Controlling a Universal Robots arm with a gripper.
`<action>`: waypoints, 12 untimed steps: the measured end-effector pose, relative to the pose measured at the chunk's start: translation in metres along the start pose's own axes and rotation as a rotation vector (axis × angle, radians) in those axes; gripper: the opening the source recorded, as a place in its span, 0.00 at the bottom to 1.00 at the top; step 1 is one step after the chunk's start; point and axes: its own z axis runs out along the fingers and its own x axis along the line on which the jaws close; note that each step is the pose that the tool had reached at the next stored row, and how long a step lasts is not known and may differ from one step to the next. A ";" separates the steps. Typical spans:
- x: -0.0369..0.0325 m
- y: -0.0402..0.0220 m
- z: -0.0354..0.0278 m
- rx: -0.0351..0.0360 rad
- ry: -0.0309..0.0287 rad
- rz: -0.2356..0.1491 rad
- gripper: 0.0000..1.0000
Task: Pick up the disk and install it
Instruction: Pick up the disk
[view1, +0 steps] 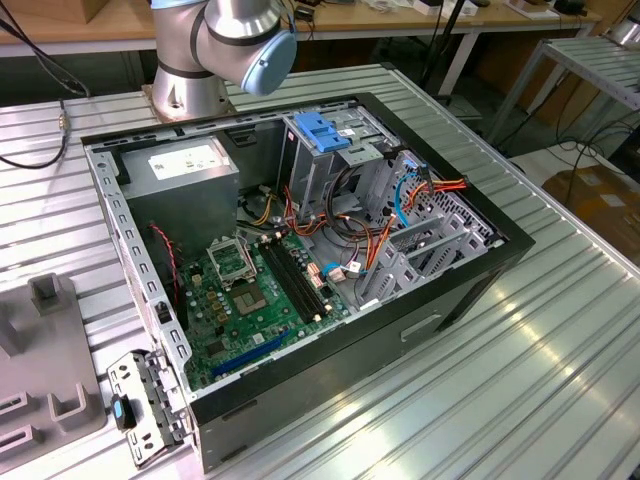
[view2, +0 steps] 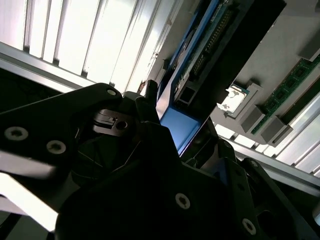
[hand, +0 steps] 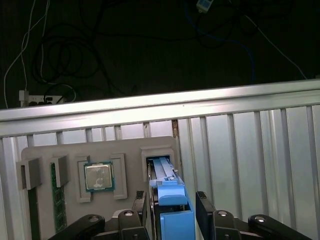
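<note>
Gripper (hand: 171, 197) has a finger on each side of the disk (hand: 175, 222), but I can't tell if it's actually clamped or just loose around it. The disk stands on edge in a slot of the flat grey tray (hand: 132, 150), blue plastic bracket and all. Same tray has a shiny square CPU (hand: 98, 176) in one pocket and a green RAM stick (hand: 58, 200) in another. It sits on a ribbed aluminium table (hand: 240, 150). In the exterior view, the open black case (view1: 470, 290) has a green motherboard (view1: 250, 290) inside.
</note>
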 end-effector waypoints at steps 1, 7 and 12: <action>0.0000 0.0000 -0.0004 0.0001 0.0000 0.000 0.51; -0.0001 0.0000 -0.0032 -0.0001 0.0001 0.000 0.51; -0.0001 0.0000 -0.0039 0.0000 0.0000 0.000 0.51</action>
